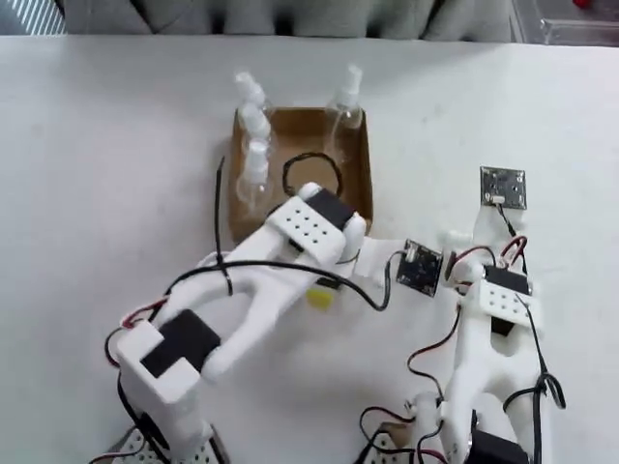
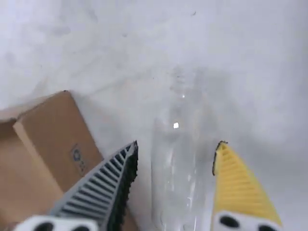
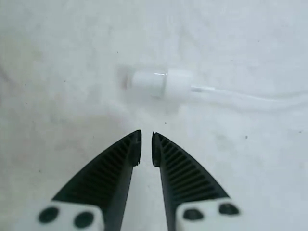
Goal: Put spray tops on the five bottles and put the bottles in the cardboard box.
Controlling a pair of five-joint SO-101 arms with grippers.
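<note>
1. The clear bottle [image 2: 180, 159] sits just off the 5 o'clock corner of the cardboard box [image 1: 365, 184].
2. Your left gripper [image 2: 175, 147] straddles it with jaws wide. The yellow finger and the grey one each stand a sliver off.
3. The spray top [image 3: 161, 83] lies on its side just ahead of your right gripper [image 3: 147, 137], which is closed to a thin slit and empty.
4. Four capped bottles [image 1: 253, 145] stand in the box: three along 9 o'clock, one at 1 o'clock.
</note>
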